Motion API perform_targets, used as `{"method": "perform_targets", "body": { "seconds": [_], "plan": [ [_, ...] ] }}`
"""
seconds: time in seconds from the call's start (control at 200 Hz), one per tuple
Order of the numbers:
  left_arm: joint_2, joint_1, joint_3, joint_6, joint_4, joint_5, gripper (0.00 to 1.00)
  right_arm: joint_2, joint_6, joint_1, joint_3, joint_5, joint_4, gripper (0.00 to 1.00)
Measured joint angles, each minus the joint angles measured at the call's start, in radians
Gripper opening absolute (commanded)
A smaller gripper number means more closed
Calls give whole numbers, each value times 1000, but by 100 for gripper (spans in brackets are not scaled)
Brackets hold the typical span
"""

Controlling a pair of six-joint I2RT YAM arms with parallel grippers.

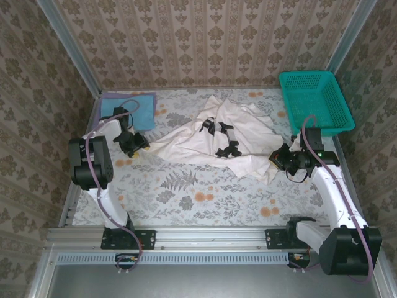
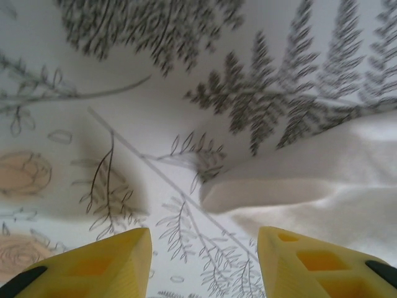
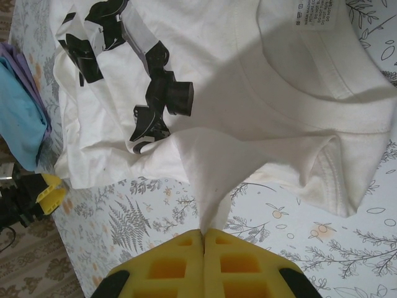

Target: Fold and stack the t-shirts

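Note:
The off-white t-shirt [image 1: 211, 139] lies crumpled and spread across the middle of the table, its black print [image 3: 155, 93] facing up. My right gripper [image 1: 277, 159] is at the shirt's right edge. In the right wrist view my right gripper [image 3: 204, 233] is shut on a pinched peak of that white cloth [image 3: 211, 180] near the collar. My left gripper [image 1: 133, 144] hovers at the shirt's left end. In the left wrist view my left gripper [image 2: 205, 248] is open over the tablecloth with nothing between its fingers, and the shirt's hem [image 2: 298, 192] lies just ahead to the right. The light blue t-shirt [image 1: 133, 110] rests folded at the back left.
A teal mesh basket [image 1: 313, 99] stands at the back right corner. A lavender cloth [image 1: 107, 98] peeks out under the blue shirt. The floral tablecloth [image 1: 205, 192] is bare in front of the shirt. Patterned walls close in the back and both sides.

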Motion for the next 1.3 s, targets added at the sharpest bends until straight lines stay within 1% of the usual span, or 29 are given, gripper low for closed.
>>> {"method": "perform_targets", "body": {
  "seconds": [0.205,0.285,0.43,0.56,0.655,0.745,0.815,0.94,1.035,1.3],
  "plan": [
    [2,-1,11,30,39,-1,41,-5,0,0,-1,0,0,0],
    [7,-1,18,38,49,0,40,-6,0,0,-3,0,0,0],
    [23,-4,18,46,66,-1,33,-6,0,0,-3,0,0,0],
    [45,-4,22,55,69,-1,31,-6,0,0,-3,0,0,0],
    [48,-4,22,58,69,-1,23,-6,0,0,-3,0,0,0],
    [48,-5,22,67,71,-2,11,-6,0,0,-3,0,0,0],
    [48,-7,23,70,72,-5,5,-6,0,0,-3,0,0,0],
    [48,-14,26,69,72,-6,4,-6,-1,0,-3,0,-2,0],
    [46,-19,27,69,72,-8,0,-6,-3,0,-3,0,-8,0],
    [-14,-33,29,63,72,-7,0,-6,-9,0,-1,0,-23,0]
  ]
}}
